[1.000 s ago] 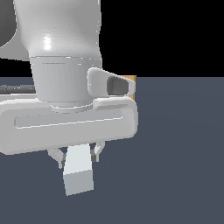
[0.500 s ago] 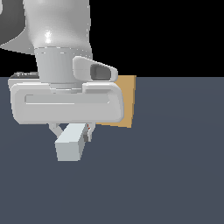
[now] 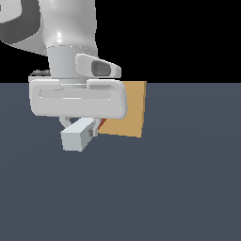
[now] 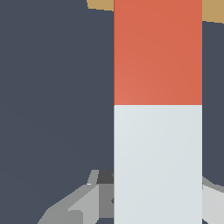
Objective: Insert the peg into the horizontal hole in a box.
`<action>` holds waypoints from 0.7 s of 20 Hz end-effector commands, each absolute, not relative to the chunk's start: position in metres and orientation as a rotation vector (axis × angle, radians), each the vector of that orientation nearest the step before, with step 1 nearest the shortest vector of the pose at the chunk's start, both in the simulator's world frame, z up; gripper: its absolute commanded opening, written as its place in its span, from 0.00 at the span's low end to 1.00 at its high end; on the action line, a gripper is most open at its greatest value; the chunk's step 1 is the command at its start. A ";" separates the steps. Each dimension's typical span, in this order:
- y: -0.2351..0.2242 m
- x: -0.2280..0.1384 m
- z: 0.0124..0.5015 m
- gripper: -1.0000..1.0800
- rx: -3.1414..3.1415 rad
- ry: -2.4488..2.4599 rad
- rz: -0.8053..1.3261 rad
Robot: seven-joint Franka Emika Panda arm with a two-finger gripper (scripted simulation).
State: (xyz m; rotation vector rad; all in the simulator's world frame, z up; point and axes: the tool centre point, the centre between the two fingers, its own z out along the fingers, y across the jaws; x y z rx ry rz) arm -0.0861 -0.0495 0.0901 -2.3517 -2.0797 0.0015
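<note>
gripper [image 3: 80, 126] clamped on pale half of the peg [image 3: 77, 135], held above the tabletop [image 3: 188, 188] | peg's grey end faces exterior camera, red half points at the box [image 3: 129, 110] | box upright just behind gripper | wrist view: red end reaches box's edge; hole not visible

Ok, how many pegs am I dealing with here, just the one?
1. The peg is held in the gripper, its red end pointing at the box. The arm hides part of the scene in the exterior view, so another could be hidden.
</note>
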 end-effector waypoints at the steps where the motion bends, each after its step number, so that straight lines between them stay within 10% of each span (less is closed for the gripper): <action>1: -0.041 -0.086 0.094 0.00 -2.390 -2.039 -0.001; 14: -0.023 -0.085 0.101 0.00 -2.465 -1.948 0.000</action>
